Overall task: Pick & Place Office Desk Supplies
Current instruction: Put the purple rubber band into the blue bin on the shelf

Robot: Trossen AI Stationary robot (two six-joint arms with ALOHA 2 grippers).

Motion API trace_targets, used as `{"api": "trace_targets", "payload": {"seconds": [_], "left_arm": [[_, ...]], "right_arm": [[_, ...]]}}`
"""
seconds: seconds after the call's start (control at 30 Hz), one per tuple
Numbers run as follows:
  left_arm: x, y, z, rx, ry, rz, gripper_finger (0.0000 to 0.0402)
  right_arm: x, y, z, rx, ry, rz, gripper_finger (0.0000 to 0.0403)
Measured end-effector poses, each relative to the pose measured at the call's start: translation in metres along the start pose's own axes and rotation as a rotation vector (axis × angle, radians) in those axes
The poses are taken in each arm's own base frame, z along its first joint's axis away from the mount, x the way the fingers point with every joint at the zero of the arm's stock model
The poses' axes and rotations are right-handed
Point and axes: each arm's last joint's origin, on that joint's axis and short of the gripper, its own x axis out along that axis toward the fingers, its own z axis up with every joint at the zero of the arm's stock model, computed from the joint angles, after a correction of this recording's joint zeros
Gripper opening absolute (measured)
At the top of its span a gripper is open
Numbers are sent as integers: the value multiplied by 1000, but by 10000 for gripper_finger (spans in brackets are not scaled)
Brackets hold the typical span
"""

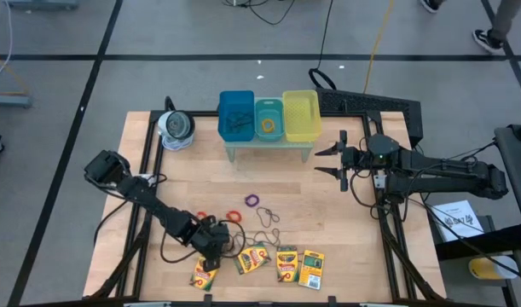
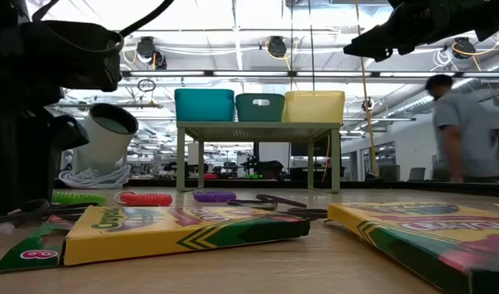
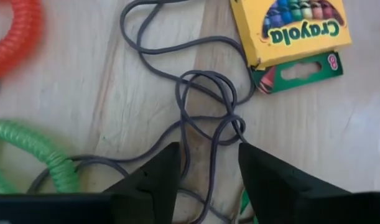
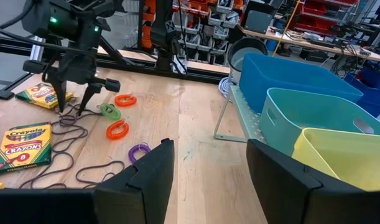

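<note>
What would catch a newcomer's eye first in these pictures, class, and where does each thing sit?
First, the row of blue bin, teal bin and yellow bin on a small stand at the table's far edge. Next, the yellow-and-green crayon boxes lined along the near edge, with bright ring bands and wiry loops scattered behind them. The left end effector hovers open over the loops.

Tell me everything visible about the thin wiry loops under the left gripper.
The wiry loops are thin grey-brown cord, lying slack and flat on the wooden table in overlapping tangled curves. They trail between the green coiled band and a crayon box, one strand passing by the box's open green flap. The left gripper hangs directly over them, its fingers apart on either side of a loop; whether they touch the cord cannot be told.
</note>
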Motion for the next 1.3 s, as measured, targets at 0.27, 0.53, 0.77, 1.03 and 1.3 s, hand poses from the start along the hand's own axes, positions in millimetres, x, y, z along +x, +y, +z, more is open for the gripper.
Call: {"api": "trace_targets", "payload": {"seconds": [0.27, 0.53, 0.77, 1.03, 1.3], "left_arm": [[1, 3, 0, 51, 1, 34, 58], [0, 5, 6, 72, 31, -51, 16], [-22, 5, 20, 53, -25, -151, 7], [-55, 3, 30, 70, -197, -152, 8], [-80, 2, 37, 106, -359, -127, 7]], "right_arm": [[0, 0, 0, 0, 0, 0, 194], [0, 0, 0, 1, 0, 0, 194], [0, 0, 0, 3, 0, 0, 194], [0, 0, 0, 4, -1, -1, 194], [0, 0, 0, 4, 0, -1, 194]]}}
